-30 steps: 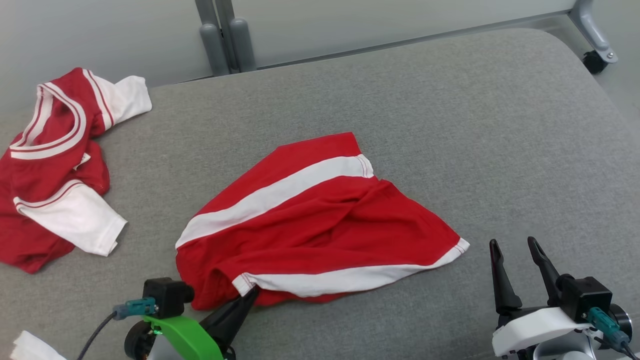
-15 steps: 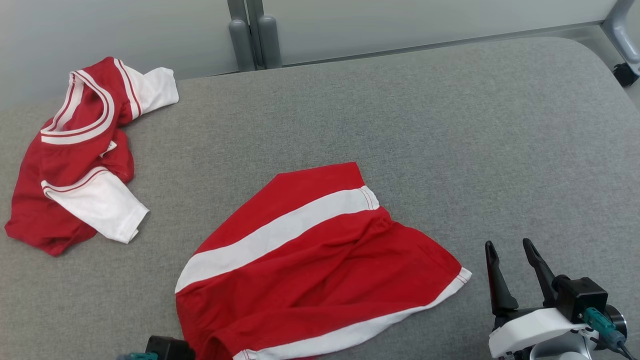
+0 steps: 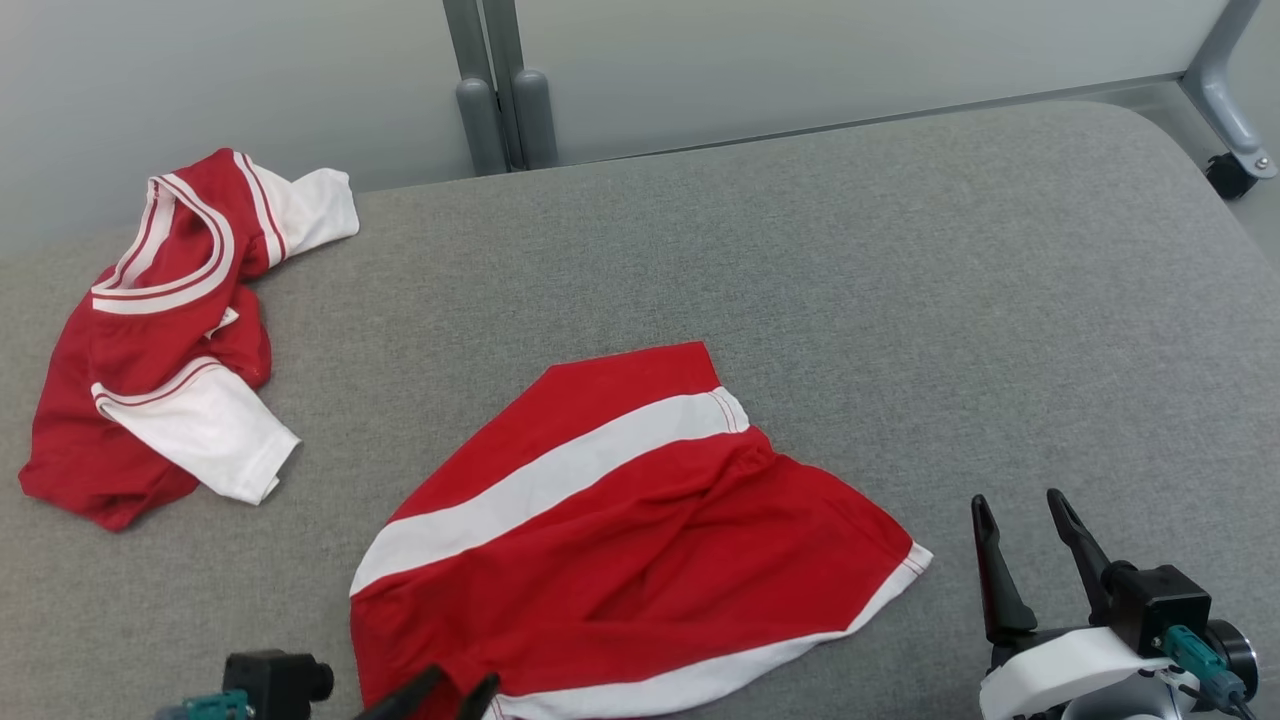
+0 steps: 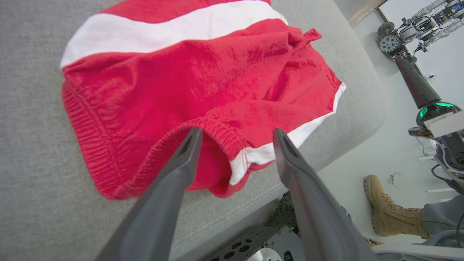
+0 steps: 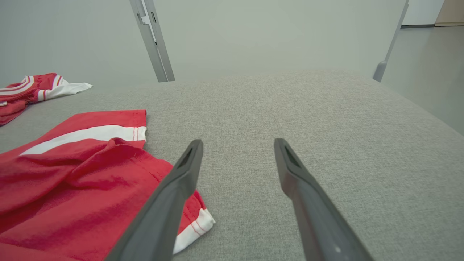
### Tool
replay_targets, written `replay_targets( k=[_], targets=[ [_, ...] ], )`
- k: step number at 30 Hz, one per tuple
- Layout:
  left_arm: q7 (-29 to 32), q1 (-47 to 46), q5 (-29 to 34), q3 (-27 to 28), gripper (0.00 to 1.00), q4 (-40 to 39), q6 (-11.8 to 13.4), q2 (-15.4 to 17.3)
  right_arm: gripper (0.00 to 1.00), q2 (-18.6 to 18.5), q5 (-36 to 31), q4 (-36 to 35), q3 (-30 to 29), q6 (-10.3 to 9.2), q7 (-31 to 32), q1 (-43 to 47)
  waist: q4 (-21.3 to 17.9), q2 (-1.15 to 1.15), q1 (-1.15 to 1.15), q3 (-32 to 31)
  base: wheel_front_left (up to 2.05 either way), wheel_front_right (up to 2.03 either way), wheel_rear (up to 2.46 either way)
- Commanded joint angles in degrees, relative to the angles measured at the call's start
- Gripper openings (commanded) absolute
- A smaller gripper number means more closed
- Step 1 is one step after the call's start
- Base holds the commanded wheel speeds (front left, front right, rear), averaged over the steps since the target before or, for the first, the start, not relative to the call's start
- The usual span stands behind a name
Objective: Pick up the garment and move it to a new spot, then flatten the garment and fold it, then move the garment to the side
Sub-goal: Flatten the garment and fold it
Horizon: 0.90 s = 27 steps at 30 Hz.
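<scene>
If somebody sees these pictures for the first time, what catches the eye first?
The red shorts with white stripes, lying rumpled at the near middle of the grey pad. Next, a crumpled red-and-white shirt at the pad's far left. The left gripper stands open at the shorts' waistband; the right gripper, open too, hovers beside their right corner.

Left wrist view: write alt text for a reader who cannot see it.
Red shorts with white stripes lie rumpled near the edge of a grey cushion. The left gripper's dark fingers stand open over the elastic waistband, holding nothing. A person's tan boot shows on the floor beyond.
</scene>
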Motion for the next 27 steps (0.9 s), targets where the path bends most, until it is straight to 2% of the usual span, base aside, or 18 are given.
replay_targets(
  k=[1,4,7,11,15,20,21,23,27],
  targets=[
    [0.19,-2.26,1.7,1.1,1.0,-0.78,1.51,1.31,1.0,-0.09,-0.28,-0.14,0.08,-0.02,-0.18,0.1,-0.22,0.0,0.0,0.2,0.0,0.0,0.0],
    [1.99,-6.44,4.98,1.38,1.0,0.27,4.32,2.08,1.0,-0.1,-0.33,-0.53,0.49,-0.02,-0.18,-0.78,-0.54,0.0,0.0,1.36,0.0,0.0,0.0],
    [4.82,-11.68,7.64,-0.48,1.0,4.43,4.48,0.25,1.0,-0.09,-0.15,-0.66,1.49,-0.02,-0.18,-1.6,-1.41,0.0,0.0,2.75,0.0,0.0,0.0],
    [8.0,-16.7,11.71,-3.7,1.0,8.53,3.94,-1.16,1.0,-0.13,0.42,-0.76,1.19,-0.02,-0.18,-2.19,-3.08,0.0,0.0,4.11,0.0,0.0,0.0],
    [10.82,-19.39,14.92,-6.12,1.0,11.23,3.1,0.28,1.0,-0.09,0.38,-1.0,0.81,-0.02,-0.18,-2.01,-3.81,0.0,0.0,5.78,0.0,0.0,0.0],
    [13.87,-22.67,16.16,-8.67,1.0,17.39,0.59,-1.12,1.0,-0.1,1.01,-1.35,0.95,-0.02,-0.18,-3.51,-4.29,0.0,0.0,8.13,0.0,0.0,0.0],
    [13.94,-23.58,16.31,-8.78,0.0,19.56,0.45,-1.7,1.0,-0.09,1.09,-1.45,1.18,-0.02,-0.18,-3.92,-4.47,0.0,0.0,8.71,0.0,0.0,0.0],
    [14.3,-25.13,17.03,-9.77,0.0,22.1,-1.11,-2.89,1.0,-0.11,1.41,-1.56,1.44,-0.02,-0.18,-4.52,-4.71,0.0,0.0,9.61,0.0,0.0,0.0],
    [10.29,-28.89,19.09,-9.0,0.0,26.34,-1.51,-5.38,1.0,-0.11,1.5,-1.68,1.29,-0.02,-0.18,-5.26,-4.93,0.0,0.0,10.84,0.0,0.0,0.0]
  ],
)
